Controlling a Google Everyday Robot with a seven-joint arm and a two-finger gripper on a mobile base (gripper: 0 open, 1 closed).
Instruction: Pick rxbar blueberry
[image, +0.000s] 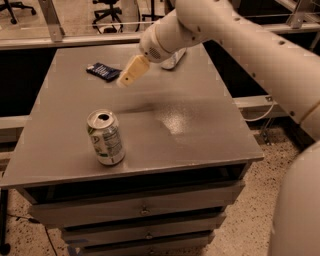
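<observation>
Single camera view, looking down onto the grey counter (200, 145) with drawers below its front edge.

Task item: the rxbar blueberry (103, 71) lies flat in the upper left of the frame, on the far left part of the counter. Dark navy wrapper with pale lettering, long axis running slightly down toward the right. Nothing rests on it.

Hand (126, 79): upper centre-left of the frame, at the end of the white arm (235, 45) that enters from the right side and crosses the upper part of the frame. The tan tip points down and to the left, toward the bar. In the frame the tip sits just beside the bar's right end, with a narrow strip of counter showing between them; no contact seen. A soft dark shadow (140, 107) lies on the counter lower in the frame than the hand. The hand holds nothing visible. Whether it is wide or narrow: cannot tell from this angle.

Other items: a green-and-white soda can (105, 137) stands upright, top opened, lower left of centre, well apart from the bar and the hand. A white object (173, 60) lies on the far part of the counter, mostly hidden behind the arm; not identifiable.
</observation>
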